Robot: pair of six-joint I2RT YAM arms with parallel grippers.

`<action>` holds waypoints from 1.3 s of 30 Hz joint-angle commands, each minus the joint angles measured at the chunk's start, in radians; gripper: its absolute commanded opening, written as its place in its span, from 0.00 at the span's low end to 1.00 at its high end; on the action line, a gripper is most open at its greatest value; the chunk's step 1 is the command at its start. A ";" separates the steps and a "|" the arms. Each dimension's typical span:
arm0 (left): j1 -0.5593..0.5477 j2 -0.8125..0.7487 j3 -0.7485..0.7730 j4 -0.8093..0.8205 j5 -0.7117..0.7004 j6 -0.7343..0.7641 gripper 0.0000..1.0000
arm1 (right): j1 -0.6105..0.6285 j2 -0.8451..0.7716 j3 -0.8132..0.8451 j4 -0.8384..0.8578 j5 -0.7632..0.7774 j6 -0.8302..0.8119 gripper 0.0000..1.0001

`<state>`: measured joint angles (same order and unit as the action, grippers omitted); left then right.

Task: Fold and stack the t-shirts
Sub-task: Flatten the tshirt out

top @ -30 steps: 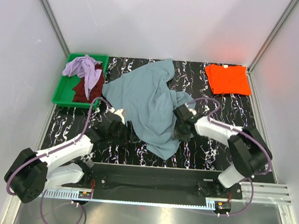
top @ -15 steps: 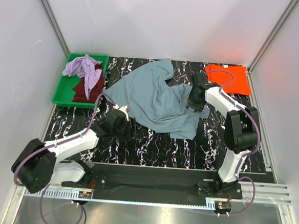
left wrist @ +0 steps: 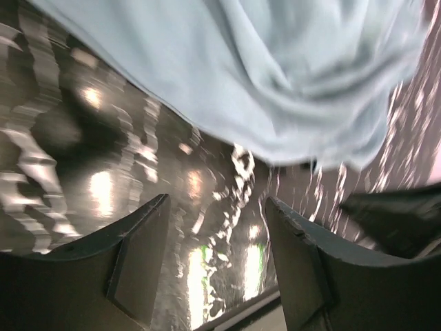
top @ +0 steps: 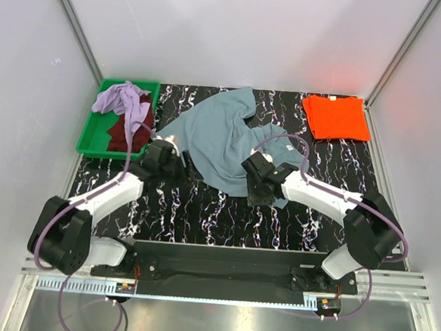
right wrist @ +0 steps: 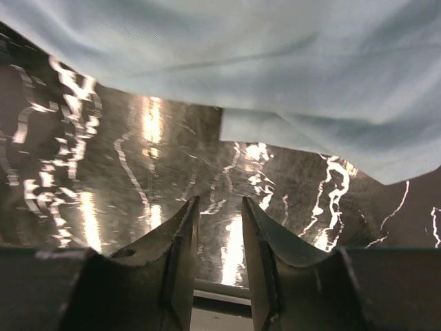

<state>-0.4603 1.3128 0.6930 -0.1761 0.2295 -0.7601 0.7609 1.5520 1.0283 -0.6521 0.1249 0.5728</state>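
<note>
The dusty blue-grey t-shirt [top: 222, 139] lies crumpled across the middle and back of the table. My left gripper [top: 180, 165] is open and empty at the shirt's left edge; in the left wrist view the gripper [left wrist: 217, 201] is over bare table with the cloth [left wrist: 262, 76] just ahead. My right gripper [top: 254, 184] is at the shirt's near edge, jaws a little apart and empty; in the right wrist view the gripper [right wrist: 219, 200] is short of the hem [right wrist: 289, 131]. The orange t-shirt [top: 336, 117] lies folded at the back right. The lavender shirt [top: 125, 100] and maroon shirt [top: 126, 131] lie bunched in the tray.
The green plastic tray [top: 90, 140] stands at the back left. White walls close in the black marbled table [top: 217, 218] on three sides. The arms' mounting rail [top: 221, 264] runs along the near edge.
My right gripper swung from the back right, near the orange shirt, to the blue-grey shirt's near edge. My left gripper moved up to its left edge. The shirt's near part lies further back, bunched.
</note>
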 commanded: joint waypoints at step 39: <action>0.123 -0.219 -0.107 0.006 0.041 0.002 0.64 | 0.046 -0.296 0.246 -0.480 0.456 0.154 0.00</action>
<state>-0.3397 1.1168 0.5945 -0.2150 0.2661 -0.7601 0.8051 1.3094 1.2091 -1.0142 0.5087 0.6998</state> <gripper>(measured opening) 0.637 0.011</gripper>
